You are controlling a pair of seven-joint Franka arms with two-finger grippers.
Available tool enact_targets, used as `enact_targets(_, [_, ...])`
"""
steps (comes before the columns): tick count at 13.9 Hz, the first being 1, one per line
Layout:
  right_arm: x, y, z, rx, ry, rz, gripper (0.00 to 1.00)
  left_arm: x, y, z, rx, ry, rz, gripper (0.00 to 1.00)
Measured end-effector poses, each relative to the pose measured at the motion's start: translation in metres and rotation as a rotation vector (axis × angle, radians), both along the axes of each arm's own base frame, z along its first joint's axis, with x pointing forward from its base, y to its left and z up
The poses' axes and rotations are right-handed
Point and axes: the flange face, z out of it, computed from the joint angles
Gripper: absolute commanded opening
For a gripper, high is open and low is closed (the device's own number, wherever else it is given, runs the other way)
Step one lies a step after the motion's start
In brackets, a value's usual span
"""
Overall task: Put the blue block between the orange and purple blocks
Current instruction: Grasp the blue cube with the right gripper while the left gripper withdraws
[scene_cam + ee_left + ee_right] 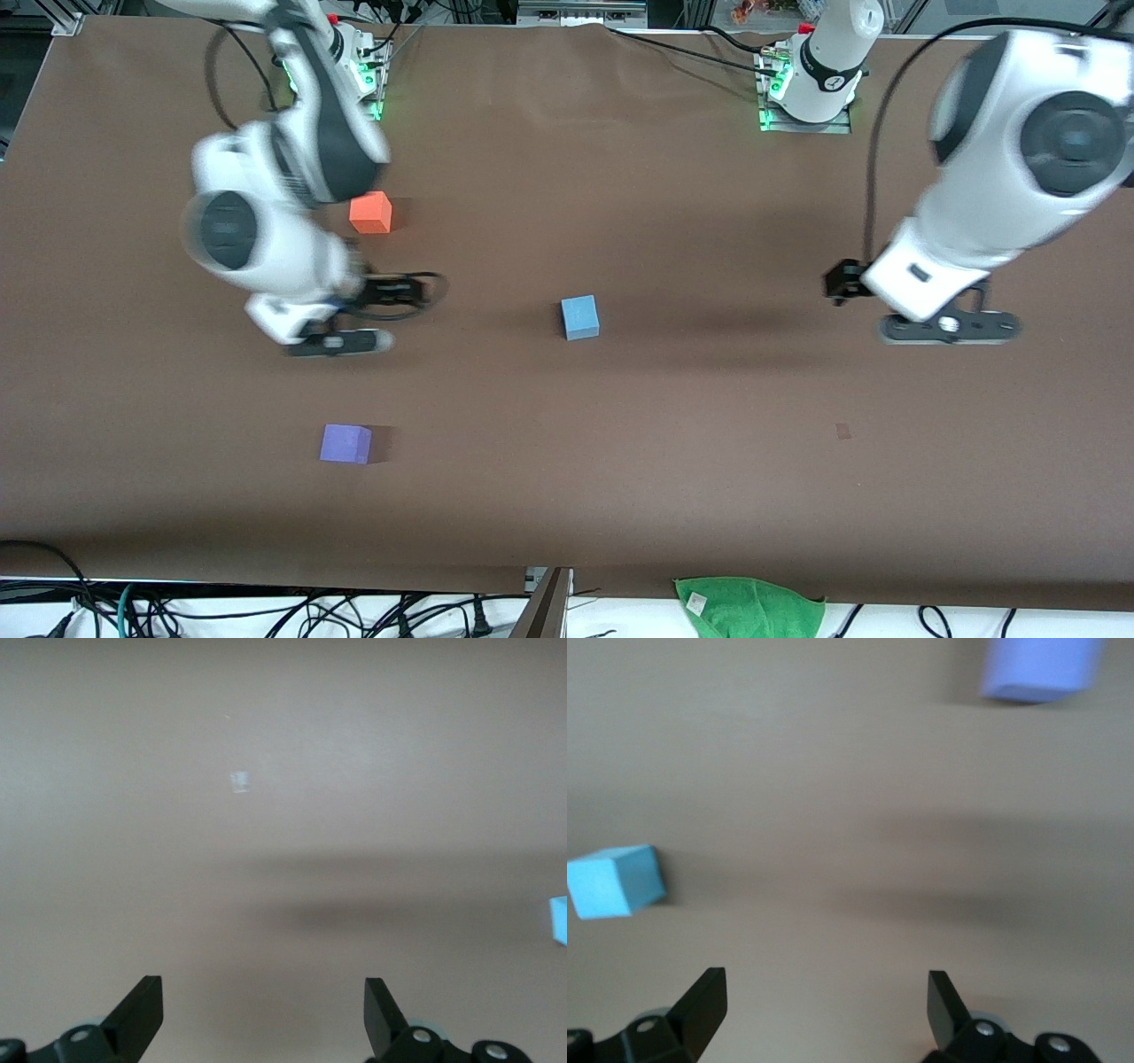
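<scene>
The blue block (579,317) sits on the brown table near its middle. The orange block (370,213) lies toward the right arm's end, farther from the front camera. The purple block (345,443) lies nearer the front camera, at that same end. My right gripper (341,344) is open and empty over bare table between the orange and purple blocks. Its wrist view shows the blue block (616,881) and the purple block (1041,669). My left gripper (948,328) is open and empty over bare table at the left arm's end. An edge of the blue block (559,918) shows in its wrist view.
A green cloth (749,607) lies past the table's front edge. A small pale mark (843,431) is on the table near the left gripper and shows in the left wrist view (239,780). Cables lie below the front edge.
</scene>
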Motion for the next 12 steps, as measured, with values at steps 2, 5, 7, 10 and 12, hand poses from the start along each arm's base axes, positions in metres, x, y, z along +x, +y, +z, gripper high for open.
enact_targets(2, [-0.026, 0.072, -0.036, -0.006, -0.028, 0.003, 1.00, 0.003, 0.036, 0.009, -0.003, 0.016, -0.007, 1.00])
enact_targets(5, [-0.056, 0.143, -0.066, 0.022, -0.093, -0.003, 1.00, -0.001, 0.077, 0.031, -0.039, 0.017, -0.036, 1.00])
enact_targets(7, [-0.072, 0.179, -0.083, 0.041, -0.126, -0.019, 1.00, -0.013, 0.103, 0.045, -0.095, 0.010, -0.038, 1.00])
enact_targets(10, [-0.081, 0.208, -0.116, 0.059, -0.164, -0.007, 1.00, -0.043, 0.117, 0.058, -0.104, -0.029, -0.021, 1.00])
enact_targets(12, [-0.078, 0.213, -0.135, 0.063, -0.196, 0.004, 1.00, -0.061, 0.120, 0.055, -0.102, -0.031, 0.015, 1.00])
